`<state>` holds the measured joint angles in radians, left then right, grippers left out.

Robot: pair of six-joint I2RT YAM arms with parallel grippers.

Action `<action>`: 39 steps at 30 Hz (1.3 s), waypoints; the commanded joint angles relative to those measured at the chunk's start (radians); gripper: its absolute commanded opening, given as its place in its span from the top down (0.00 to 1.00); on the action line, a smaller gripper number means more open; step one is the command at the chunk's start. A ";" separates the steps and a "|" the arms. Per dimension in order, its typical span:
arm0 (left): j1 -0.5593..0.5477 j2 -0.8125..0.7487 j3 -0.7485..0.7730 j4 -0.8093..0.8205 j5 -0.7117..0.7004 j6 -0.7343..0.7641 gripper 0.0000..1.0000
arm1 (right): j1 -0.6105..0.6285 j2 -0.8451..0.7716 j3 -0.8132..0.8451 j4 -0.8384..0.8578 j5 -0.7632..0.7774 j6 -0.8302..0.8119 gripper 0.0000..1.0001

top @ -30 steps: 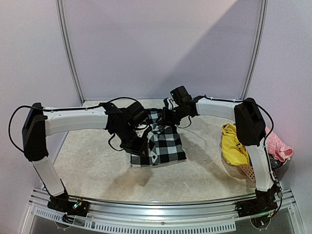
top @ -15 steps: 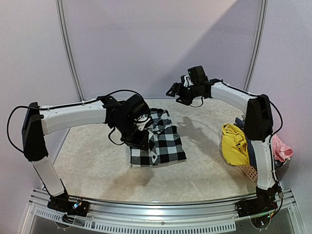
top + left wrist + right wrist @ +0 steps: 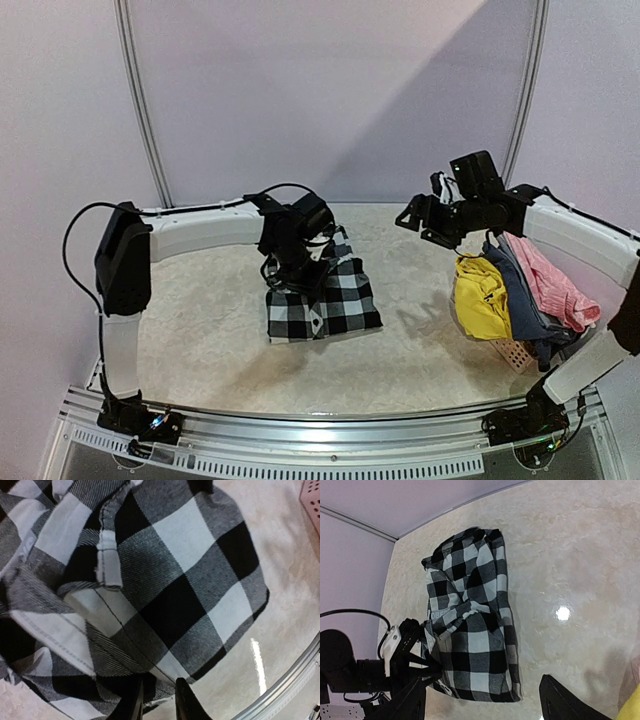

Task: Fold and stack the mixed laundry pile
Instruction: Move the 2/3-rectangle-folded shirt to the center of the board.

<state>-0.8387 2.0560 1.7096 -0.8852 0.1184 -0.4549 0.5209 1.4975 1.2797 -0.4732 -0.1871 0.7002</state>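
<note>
The black-and-white checked shirt (image 3: 330,300) lies roughly folded on the middle of the table. My left gripper (image 3: 290,272) is over the shirt (image 3: 165,590), part open and not gripping it; the cloth lies beneath the two dark fingers (image 3: 187,702). In the right wrist view that gripper (image 3: 427,665) hovers by the shirt's left side. My right gripper (image 3: 408,218) hangs open in the air to the right of the shirt, with nothing between its fingers (image 3: 565,700). A yellow garment (image 3: 480,300), a blue-grey one (image 3: 517,285) and a pink one (image 3: 552,280) are heaped at the right.
A salmon perforated basket (image 3: 512,350) sits under the heap at the right edge; its corner (image 3: 312,500) shows in the left wrist view. The metal rail (image 3: 320,420) runs along the near edge. White walls close in the back and the sides.
My right gripper has opened, let go of the checked shirt and swung up and to the right. The left gripper has moved over the shirt without holding it.
</note>
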 commanded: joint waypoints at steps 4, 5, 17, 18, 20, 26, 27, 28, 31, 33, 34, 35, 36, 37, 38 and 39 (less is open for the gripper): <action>0.026 0.133 0.067 -0.029 -0.019 0.040 0.78 | 0.007 -0.261 -0.170 -0.097 0.085 0.047 0.21; 0.029 0.148 0.071 -0.026 -0.018 0.041 0.78 | 0.007 -0.280 -0.185 -0.107 0.091 0.050 0.21; 0.049 0.288 0.076 0.018 0.031 0.049 0.78 | 0.008 -0.328 -0.213 -0.153 0.094 0.051 0.21; 0.049 0.289 0.062 0.027 0.036 0.047 0.78 | 0.007 -0.325 -0.211 -0.154 0.094 0.051 0.21; 0.045 0.286 0.030 0.047 0.047 0.040 0.78 | 0.008 -0.318 -0.209 -0.155 0.093 0.049 0.21; 0.003 0.241 -0.116 0.119 0.063 0.012 0.80 | 0.008 -0.299 -0.207 -0.158 0.088 0.043 0.21; -0.008 0.232 -0.139 0.129 0.062 0.006 0.80 | 0.008 -0.297 -0.207 -0.159 0.088 0.042 0.21; -0.017 0.221 -0.162 0.141 0.062 -0.001 0.80 | 0.008 -0.295 -0.207 -0.159 0.086 0.042 0.21; -0.046 0.173 -0.232 0.174 0.061 -0.034 0.81 | 0.009 -0.296 -0.210 -0.165 0.086 0.043 0.21; -0.062 0.140 -0.269 0.190 0.057 -0.053 0.81 | 0.012 -0.304 -0.214 -0.169 0.088 0.045 0.21; -0.069 0.123 -0.284 0.195 0.055 -0.059 0.81 | 0.014 -0.310 -0.217 -0.171 0.090 0.049 0.21; -0.077 0.106 -0.297 0.198 0.049 -0.064 0.81 | 0.017 -0.317 -0.223 -0.173 0.093 0.052 0.21; -0.084 0.091 -0.308 0.199 0.044 -0.068 0.81 | 0.021 -0.327 -0.227 -0.174 0.096 0.057 0.21; -0.091 0.076 -0.317 0.197 0.039 -0.070 0.81 | 0.027 -0.334 -0.232 -0.174 0.100 0.060 0.21; -0.098 0.064 -0.324 0.195 0.033 -0.072 0.81 | 0.034 -0.344 -0.242 -0.175 0.104 0.067 0.21; -0.103 0.052 -0.328 0.193 0.025 -0.074 0.81 | 0.038 -0.361 -0.249 -0.176 0.108 0.070 0.21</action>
<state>-0.8925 2.0911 1.4574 -0.5903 0.1532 -0.4980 0.5343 1.1877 1.0649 -0.6277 -0.1051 0.7521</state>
